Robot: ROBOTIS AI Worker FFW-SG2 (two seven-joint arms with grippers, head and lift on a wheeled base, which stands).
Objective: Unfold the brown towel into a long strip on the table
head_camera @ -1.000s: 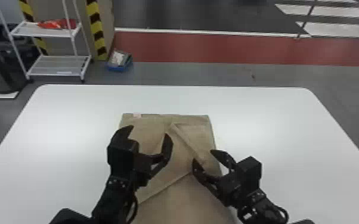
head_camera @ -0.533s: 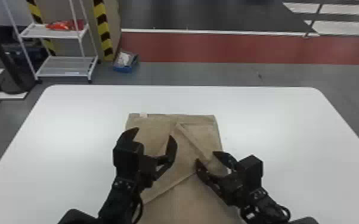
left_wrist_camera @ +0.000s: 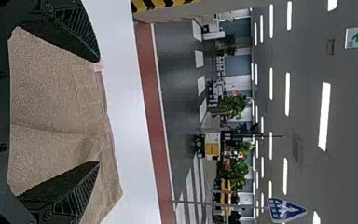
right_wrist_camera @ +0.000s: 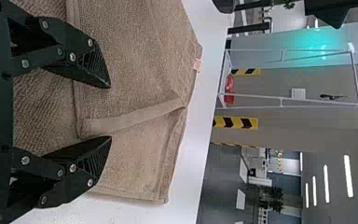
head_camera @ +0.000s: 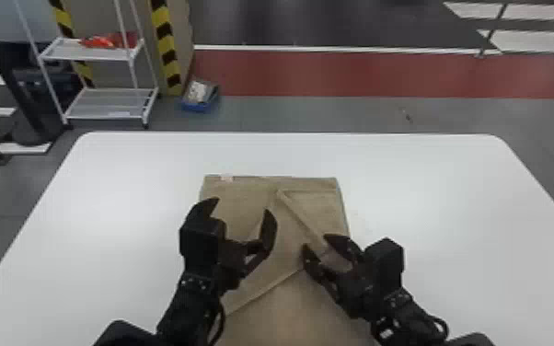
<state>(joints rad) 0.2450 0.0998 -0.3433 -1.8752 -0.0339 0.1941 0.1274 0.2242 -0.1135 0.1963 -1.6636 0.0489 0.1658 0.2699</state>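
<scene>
Beyond your white table (head_camera: 451, 184) runs a red floor band (head_camera: 359, 73), and the towel (head_camera: 285, 303) points lengthwise away from you, left claw (head_camera: 242, 205) wide and right claw (head_camera: 315, 240) half open.

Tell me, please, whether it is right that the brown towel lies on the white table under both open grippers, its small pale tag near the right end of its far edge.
Not quite: the head view shows the pale tag near the left end of that edge. The brown towel does lie on the white table, under the open left gripper and open right gripper.
</scene>
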